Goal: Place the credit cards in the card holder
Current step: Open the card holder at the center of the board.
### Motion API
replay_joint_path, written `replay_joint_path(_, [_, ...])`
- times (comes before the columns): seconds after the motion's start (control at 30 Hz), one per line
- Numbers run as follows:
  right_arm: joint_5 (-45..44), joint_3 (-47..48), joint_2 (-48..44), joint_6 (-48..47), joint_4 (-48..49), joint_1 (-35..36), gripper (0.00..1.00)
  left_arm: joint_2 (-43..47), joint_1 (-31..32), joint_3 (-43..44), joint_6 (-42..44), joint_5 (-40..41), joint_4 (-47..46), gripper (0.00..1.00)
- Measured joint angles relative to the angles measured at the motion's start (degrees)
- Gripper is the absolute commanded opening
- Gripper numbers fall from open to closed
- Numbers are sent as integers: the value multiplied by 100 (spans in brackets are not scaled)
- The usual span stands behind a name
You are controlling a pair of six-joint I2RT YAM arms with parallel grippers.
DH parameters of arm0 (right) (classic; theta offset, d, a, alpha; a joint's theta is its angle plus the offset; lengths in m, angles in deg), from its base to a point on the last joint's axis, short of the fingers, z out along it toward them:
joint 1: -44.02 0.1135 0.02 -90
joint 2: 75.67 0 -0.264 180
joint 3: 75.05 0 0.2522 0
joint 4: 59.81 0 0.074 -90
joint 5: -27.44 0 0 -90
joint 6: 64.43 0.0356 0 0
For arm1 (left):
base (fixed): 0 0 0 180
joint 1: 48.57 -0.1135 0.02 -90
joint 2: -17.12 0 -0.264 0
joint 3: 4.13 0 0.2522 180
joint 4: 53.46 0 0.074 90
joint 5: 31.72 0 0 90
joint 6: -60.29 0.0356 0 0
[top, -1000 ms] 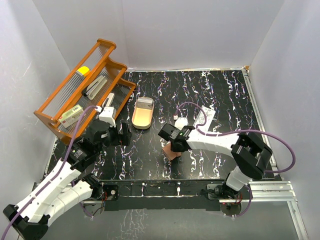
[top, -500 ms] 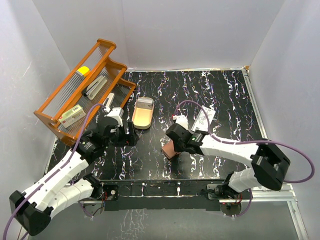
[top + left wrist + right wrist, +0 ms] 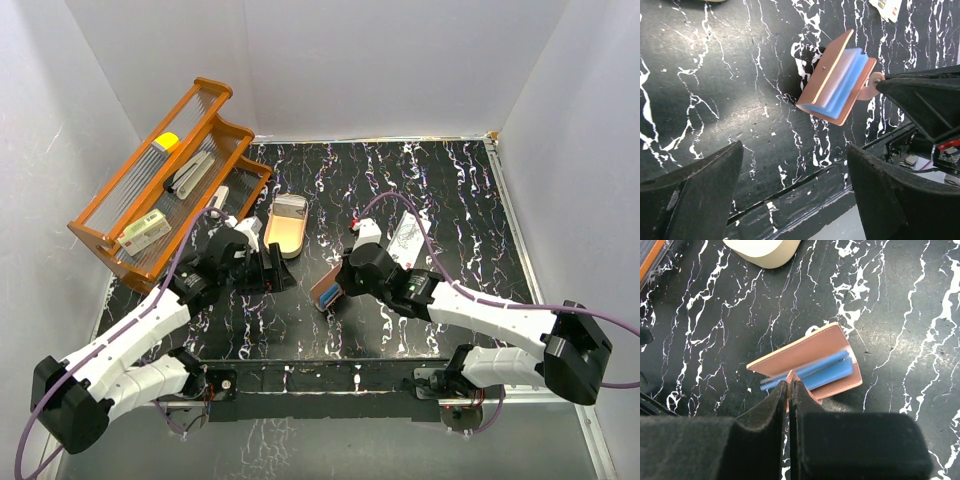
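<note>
Black marbled table (image 3: pixel 915 290), open card holder (image 3: pixel 805 357) pinched in right hand (image 3: pixel 790 390)

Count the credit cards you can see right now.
1 visible: a blue card sits inside the open card holder. More may be hidden behind the blue one.
</note>
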Motion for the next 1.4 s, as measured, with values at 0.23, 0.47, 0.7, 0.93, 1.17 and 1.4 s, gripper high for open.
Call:
replay_joint_path(0.23, [68,-247,39,0,485,0,0,-210,0,-197,-319,-295,-269,80])
replay_joint_path(0.47, [286,-326,22,-87,855,-4,0,-492,0,-223,-420,-404,-439,79])
replay_joint_path(0.7, [645,-323,76,-417,1182,-11,0,-752,0,-310,-522,-496,-745,78])
replay_joint_path(0.93, [737,-284,219,-643,1272,-15,0,-922,0,-584,-636,-566,-874,77])
replay_joint_path(1.17, [739,-407,42,-704,1047,-424,0,-968,0,-610,-638,-638,-994,78])
replay_joint_path(1.4, [1250,-1036,-437,-614,1021,-1386,0,-1429,0,-595,-470,-723,-1073,78])
